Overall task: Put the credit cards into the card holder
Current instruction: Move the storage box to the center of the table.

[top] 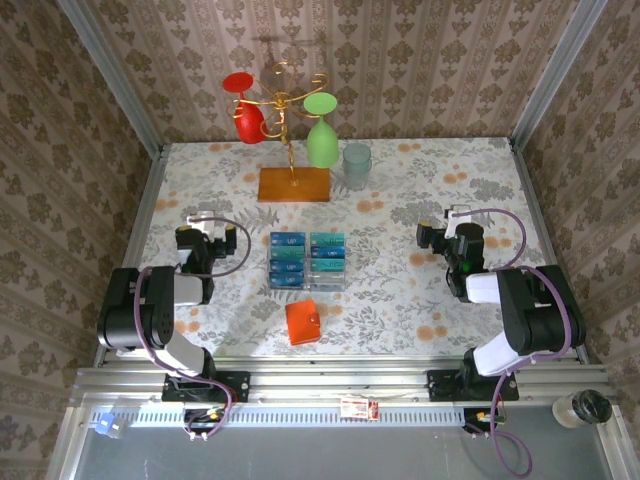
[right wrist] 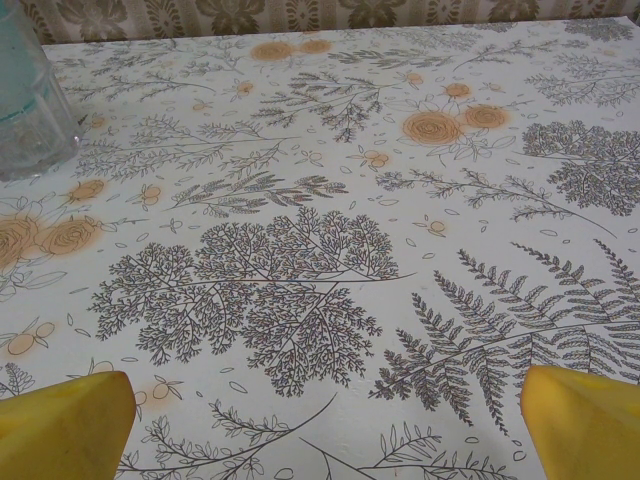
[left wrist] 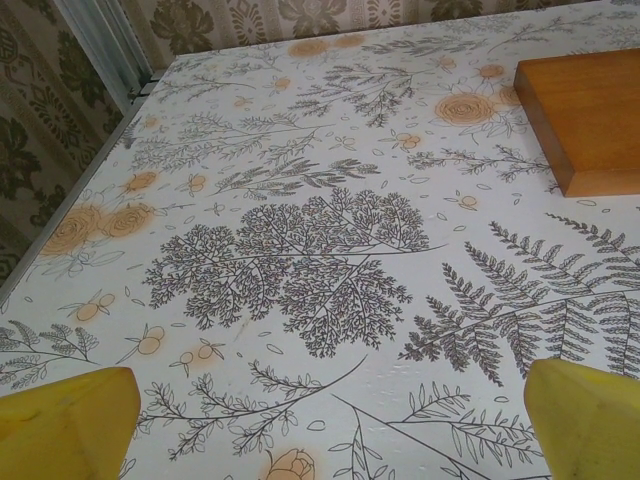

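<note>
Credit cards [top: 307, 260]: we see 2 columns, flat, mid-table [top: 400, 295].
Card holder [top: 303, 323]: just beside them, on the arms' side.
Left gripper [left wrist: 325, 425]: jaws wide apart, empty, left of cards.
Right gripper [right wrist: 325, 425]: jaws apart, empty, well right.

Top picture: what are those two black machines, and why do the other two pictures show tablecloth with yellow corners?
They are two robot arms bolted at the table's near edge, filmed from above. Each ends in a two-finger gripper: the left gripper and the right gripper. Both are open and hold nothing. The other pictures come from cameras on the wrists; the yellow corners are each gripper's own fingers, spread wide above the flowered table. On it lie blue and teal credit cards in two columns, an orange-red card holder nearer the arms, and at the back a wooden stand carrying a red glass and a green glass, beside a clear tumbler.
</note>
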`<state>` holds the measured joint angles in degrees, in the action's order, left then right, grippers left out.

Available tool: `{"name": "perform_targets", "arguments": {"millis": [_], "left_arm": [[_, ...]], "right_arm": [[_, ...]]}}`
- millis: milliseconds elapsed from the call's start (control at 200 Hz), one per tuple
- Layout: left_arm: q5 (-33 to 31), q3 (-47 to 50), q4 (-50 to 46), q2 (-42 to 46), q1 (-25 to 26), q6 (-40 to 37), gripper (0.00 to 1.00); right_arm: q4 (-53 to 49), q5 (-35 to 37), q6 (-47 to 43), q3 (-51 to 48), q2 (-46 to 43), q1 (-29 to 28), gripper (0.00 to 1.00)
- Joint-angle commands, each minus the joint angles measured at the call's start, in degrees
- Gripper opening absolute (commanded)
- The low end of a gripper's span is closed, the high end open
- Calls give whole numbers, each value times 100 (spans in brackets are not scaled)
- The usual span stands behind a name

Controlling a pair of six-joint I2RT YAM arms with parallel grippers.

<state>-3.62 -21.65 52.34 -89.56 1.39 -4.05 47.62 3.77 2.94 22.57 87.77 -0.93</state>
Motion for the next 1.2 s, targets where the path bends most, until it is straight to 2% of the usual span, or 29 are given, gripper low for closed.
{"name": "perform_targets", "arguments": {"millis": [0, 85, 150, 320, 415, 525, 560, 620, 660, 700, 780, 835, 890, 1065, 1195], "left_arm": [[89, -103, -4, 19, -56, 107, 100], [302, -98, 1, 27, -80, 80, 100], [481, -172, -254, 153, -95, 19, 100], [351, -805, -1951, 896, -131, 137, 100], [248, -1046, -2492, 1260, -139, 382, 100], [175, -1456, -3400, 1626, -127, 1197, 100], [114, -1545, -3622, 1749, -111, 1579, 100], [-39, -1571, -3936, 2005, -7, 2127, 100], [-118, -1563, -4176, 2194, 76, 2476, 100], [-87, -1577, -4519, 2376, 113, 2869, 100], [287, -1552, -5141, 2717, 151, 3608, 100], [564, -1468, -5488, 2972, 242, 3870, 100], [576, -1409, -5910, 3232, 450, 3998, 100], [-726, -1184, -7205, 3942, 1364, 4032, 100], [-953, -930, -7481, 3904, 1534, 4302, 100]], "right_arm": [[17, -97, -84, 144, 7, 31, 100], [32, -96, -79, 130, -14, 31, 100], [-91, 230, 35, 167, -136, 25, 100], [-2010, 699, 216, 931, -1044, -2, 100], [-3658, 1433, 1362, 1718, -1314, 22, 100], [-5567, 1622, 2874, 2593, -1449, 108, 100], [-5849, 1370, 3120, 2720, -1483, 135, 100], [-5855, 358, 2971, 2732, -1573, 138, 99], [-5727, -532, 2927, 2624, -1680, 103, 92], [-5688, -979, 2930, 2506, -1774, 15, 90], [-6010, -1369, 2855, 2356, -1990, -473, 87], [-6286, -1352, 2686, 2267, -2130, -994, 86], [-6544, -1226, 2577, 2181, -2221, -1573, 85], [-6844, -570, 2713, 1815, -2195, -3302, 81], [-6705, 73, 3085, 1564, -2009, -4382, 81]]}}
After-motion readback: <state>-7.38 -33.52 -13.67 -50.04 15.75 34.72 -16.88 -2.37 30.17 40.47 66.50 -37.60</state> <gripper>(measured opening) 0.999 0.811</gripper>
